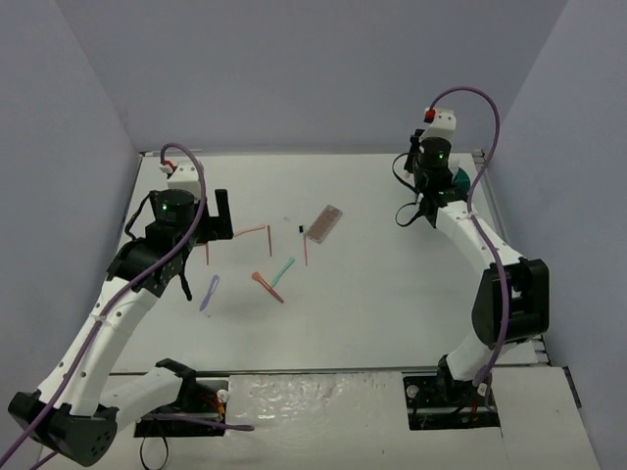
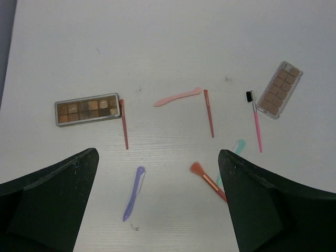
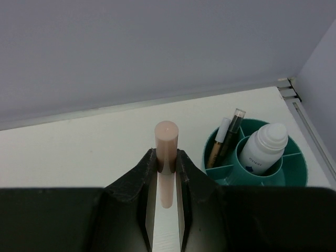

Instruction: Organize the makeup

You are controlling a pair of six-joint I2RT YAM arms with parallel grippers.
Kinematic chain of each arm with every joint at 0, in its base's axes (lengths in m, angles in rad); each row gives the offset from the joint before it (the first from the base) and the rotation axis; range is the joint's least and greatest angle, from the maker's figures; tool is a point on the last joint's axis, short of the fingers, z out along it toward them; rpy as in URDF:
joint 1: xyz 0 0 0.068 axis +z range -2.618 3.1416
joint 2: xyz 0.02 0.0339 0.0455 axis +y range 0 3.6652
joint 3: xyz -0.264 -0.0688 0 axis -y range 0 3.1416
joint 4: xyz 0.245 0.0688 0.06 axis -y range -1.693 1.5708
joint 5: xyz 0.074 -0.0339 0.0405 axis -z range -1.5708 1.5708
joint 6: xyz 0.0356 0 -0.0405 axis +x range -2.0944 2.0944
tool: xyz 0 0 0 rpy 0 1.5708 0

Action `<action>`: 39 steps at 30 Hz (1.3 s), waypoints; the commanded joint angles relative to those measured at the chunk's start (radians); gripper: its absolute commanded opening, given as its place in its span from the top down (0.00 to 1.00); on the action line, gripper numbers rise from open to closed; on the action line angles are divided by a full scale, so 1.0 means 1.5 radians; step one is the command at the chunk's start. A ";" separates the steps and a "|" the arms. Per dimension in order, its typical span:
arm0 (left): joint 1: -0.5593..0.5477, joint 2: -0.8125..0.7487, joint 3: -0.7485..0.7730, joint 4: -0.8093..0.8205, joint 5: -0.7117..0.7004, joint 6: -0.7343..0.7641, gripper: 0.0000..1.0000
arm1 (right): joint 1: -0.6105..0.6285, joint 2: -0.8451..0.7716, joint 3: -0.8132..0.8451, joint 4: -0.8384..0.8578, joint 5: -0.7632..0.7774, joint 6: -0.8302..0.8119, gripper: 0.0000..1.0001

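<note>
- My right fingers (image 3: 149, 168) clamp the stick (image 3: 166, 137) upright; the tub (image 3: 296, 170) sits just right of it, at the counter's (image 3: 79, 149) far right corner.
- Left fingers (image 2: 58, 194) gape above the lilac applicator (image 2: 134, 193).

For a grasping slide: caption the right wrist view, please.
Right end effector grips a pale pink stick near a teal compartmented tub holding a white bottle and two slim pencils.

Robot lab test cell, not a home: plain white table (image 1: 392, 294) boxed in by bare lilac walls (image 1: 294, 69) at top, left & right of frame; two white robot arms (image 1: 108, 318) w/ purple cables (image 1: 498, 119) bolted along bottom edge; makeup bits (image 1: 323, 223) strewn center-left.
</note>
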 commanded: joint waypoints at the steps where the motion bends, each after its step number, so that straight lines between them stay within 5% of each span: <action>1: 0.015 -0.040 -0.054 0.041 -0.038 0.021 0.03 | -0.022 0.040 0.034 0.157 0.095 -0.033 1.00; 11: 0.032 -0.059 -0.092 0.045 -0.045 0.014 0.03 | -0.060 0.132 0.039 0.272 0.124 -0.025 1.00; 35: 0.033 -0.059 -0.099 0.038 -0.045 0.012 0.03 | -0.074 0.273 0.043 0.282 0.112 0.043 0.99; 39: 0.033 -0.059 -0.099 0.037 -0.046 0.012 0.03 | -0.075 0.269 0.044 0.270 0.110 0.044 0.74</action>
